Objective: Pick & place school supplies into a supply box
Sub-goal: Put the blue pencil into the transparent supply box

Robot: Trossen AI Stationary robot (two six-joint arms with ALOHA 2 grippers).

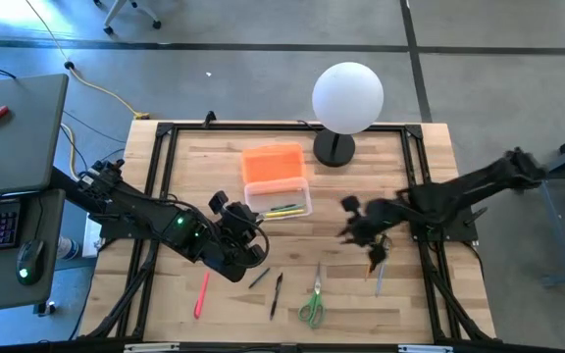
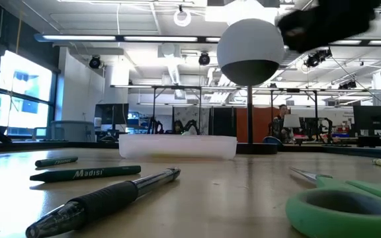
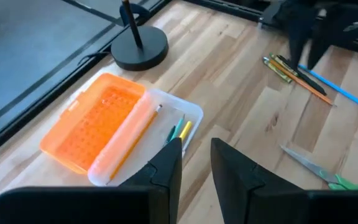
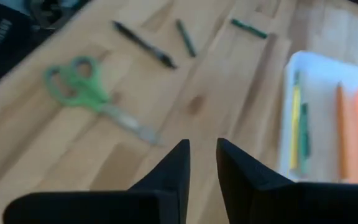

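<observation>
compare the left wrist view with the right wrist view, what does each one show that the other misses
Only the left wrist view shows the black round lamp base, the bright orange textured lid and a cluster of pens with a blue one.

Only the right wrist view shows three dark pens lying apart on the wood.

Both show the clear plastic box holding yellow and green pencils, and the green-handled scissors.

1. "Madisi" in white letters on the barrel of the green pencil (image 2: 84, 173) lying on the table, low view.
2. The print on the shorter green pencil (image 2: 56, 160) behind it cannot be read.
</observation>
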